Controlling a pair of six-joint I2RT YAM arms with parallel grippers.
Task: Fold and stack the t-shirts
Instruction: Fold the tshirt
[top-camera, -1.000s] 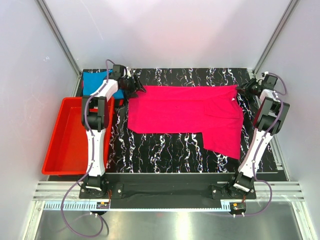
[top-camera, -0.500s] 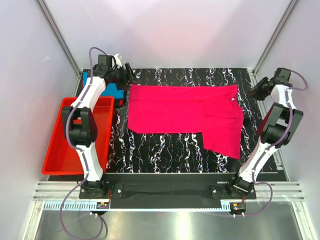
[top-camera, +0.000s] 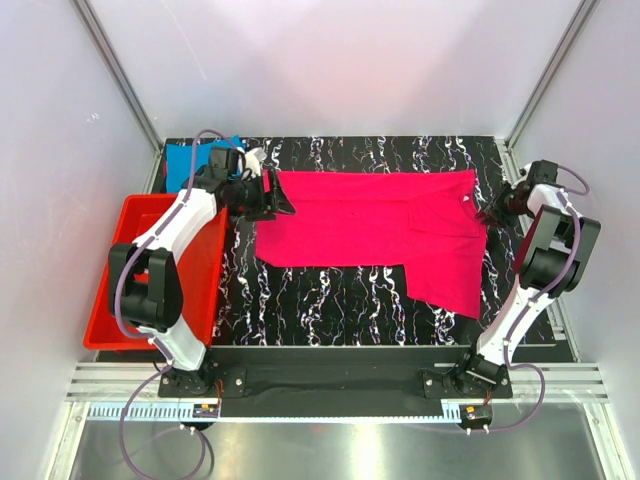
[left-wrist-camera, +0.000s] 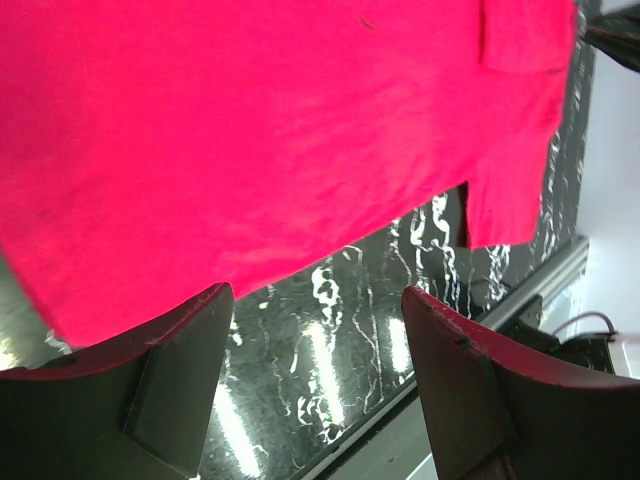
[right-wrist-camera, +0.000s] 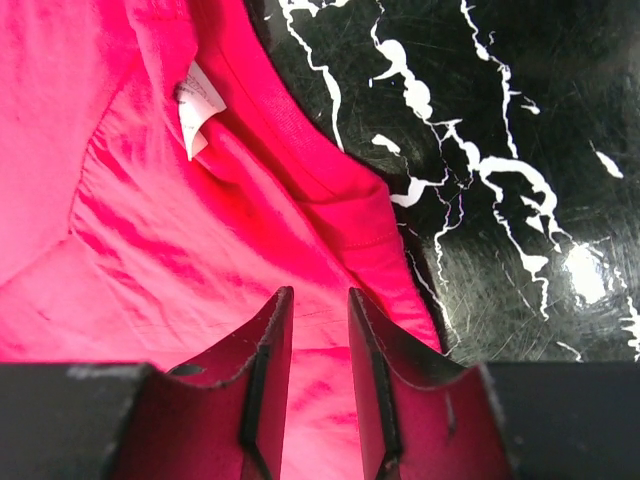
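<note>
A magenta-pink t-shirt (top-camera: 370, 225) lies spread flat on the black marbled table (top-camera: 330, 300), with one part reaching toward the front right. Its collar and white label (right-wrist-camera: 200, 105) show in the right wrist view. A turquoise-blue t-shirt (top-camera: 183, 165) lies at the back left corner, partly hidden by the left arm. My left gripper (top-camera: 275, 195) hovers at the pink shirt's left edge, jaws wide apart and empty (left-wrist-camera: 315, 300). My right gripper (top-camera: 497, 210) is over the shirt's right edge by the collar, its fingers a narrow gap apart (right-wrist-camera: 318, 300) with cloth below them.
A red plastic tray (top-camera: 100, 315) stands at the left of the table, under the left arm. White enclosure walls close in on the back and both sides. An aluminium rail (top-camera: 330, 380) runs along the near edge by the arm bases.
The left gripper swung from the back left corner to the pink shirt's left edge. The right gripper came forward from the back right corner to the collar edge.
</note>
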